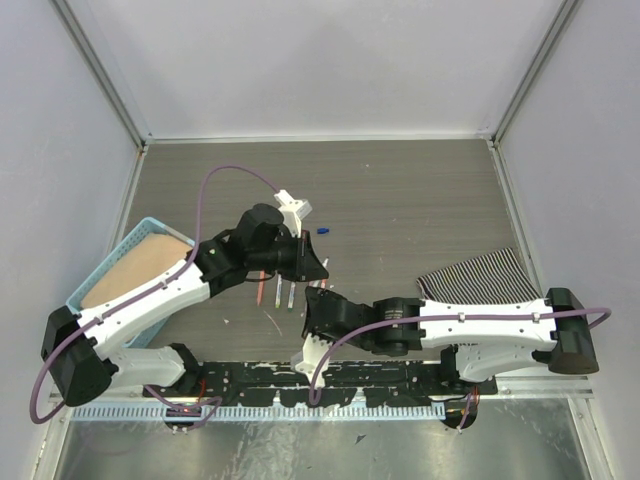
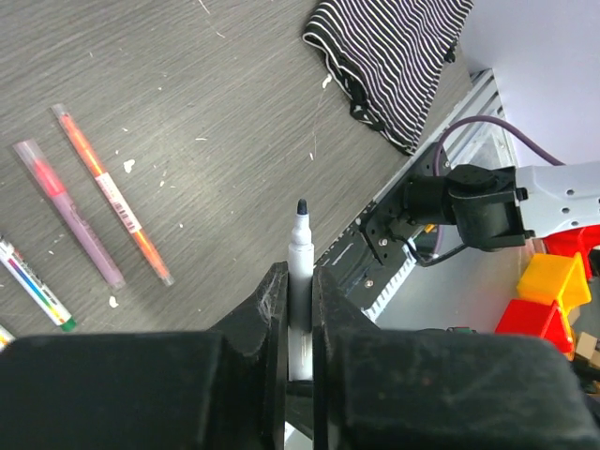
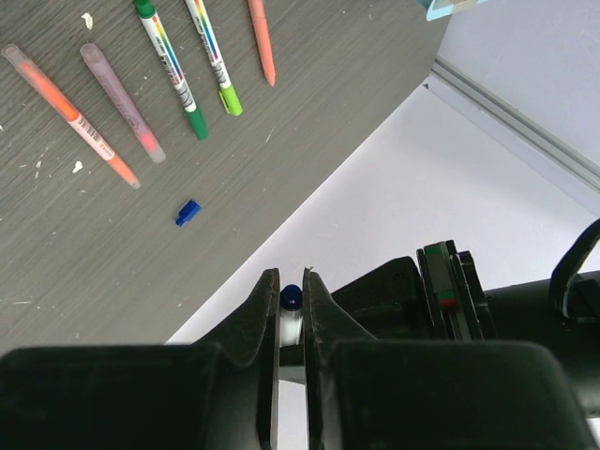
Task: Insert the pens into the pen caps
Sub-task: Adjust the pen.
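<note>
firmly clamped, left hand [image 2: 298, 279] on a dark-tipped white pen [image 2: 300, 239], right hand [image 3: 290, 283] pinching its blue rear end

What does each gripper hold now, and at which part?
Left gripper grips a dark-tipped pen by its barrel, tip free. Right gripper pinches the same pen by its blue rear end.

Bare-tipped white pen [image 2: 300, 281] is gripped by both hands; five pens [image 3: 172, 67], one blue cap [image 3: 187, 213] lie loose.
</note>
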`<state>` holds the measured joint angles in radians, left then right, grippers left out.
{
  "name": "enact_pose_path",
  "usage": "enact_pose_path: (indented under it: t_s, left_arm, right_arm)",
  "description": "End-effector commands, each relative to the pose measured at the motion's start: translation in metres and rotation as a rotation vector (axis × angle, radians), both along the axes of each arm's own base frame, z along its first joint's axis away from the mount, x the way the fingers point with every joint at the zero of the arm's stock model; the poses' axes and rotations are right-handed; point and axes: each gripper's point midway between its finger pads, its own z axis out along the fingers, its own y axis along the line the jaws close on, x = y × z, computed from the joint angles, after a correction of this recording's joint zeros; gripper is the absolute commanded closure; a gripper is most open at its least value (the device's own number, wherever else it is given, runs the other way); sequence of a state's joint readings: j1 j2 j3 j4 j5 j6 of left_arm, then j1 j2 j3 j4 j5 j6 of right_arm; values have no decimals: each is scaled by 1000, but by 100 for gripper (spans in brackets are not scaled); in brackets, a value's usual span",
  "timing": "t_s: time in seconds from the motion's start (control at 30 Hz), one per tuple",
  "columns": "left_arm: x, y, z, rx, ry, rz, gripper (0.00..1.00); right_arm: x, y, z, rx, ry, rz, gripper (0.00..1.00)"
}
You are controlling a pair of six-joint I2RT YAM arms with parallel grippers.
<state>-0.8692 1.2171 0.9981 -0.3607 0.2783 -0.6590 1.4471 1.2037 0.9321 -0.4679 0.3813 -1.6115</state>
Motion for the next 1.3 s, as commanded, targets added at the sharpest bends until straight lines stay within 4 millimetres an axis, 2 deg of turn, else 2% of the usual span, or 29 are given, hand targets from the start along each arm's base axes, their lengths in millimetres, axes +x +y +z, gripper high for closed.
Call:
enact_pose_path:
  t_s: [0.0, 0.03, 0.37, 0.57, 0.67, 0.87, 0.97, 1.1, 1.27]
  left_arm:
    - [-4, -11, 5, -50, -3, -41, 95]
    - [-4, -11, 6, -53, -6, -40, 100]
    - [3, -5, 12, -50, -49, 2, 100]
    - [7, 0, 15, -39, -81, 26, 100]
    - [9, 1, 15, -31, -89, 36, 100]
    - [19, 13, 14, 13, -121, 91, 100]
    - [29, 25, 12, 41, -132, 136, 100]
    - [41, 45, 4, 96, -136, 197, 100]
    - [46, 66, -6, 151, -138, 246, 100]
  right_arm:
    - [1, 6, 30, 105, -18, -7, 99]
    - [1, 6, 30, 101, -17, -7, 99]
    - [0, 2, 33, 105, -13, -7, 99]
    - [-5, 1, 29, 98, 5, 19, 73]
    - [-9, 1, 28, 92, 36, 26, 68]
    - [-19, -2, 25, 103, 113, 39, 38]
    - [-32, 0, 33, 189, 210, 62, 33]
    - [-54, 2, 55, 377, 387, 79, 33]
    - [-50, 2, 113, 861, 652, -85, 38]
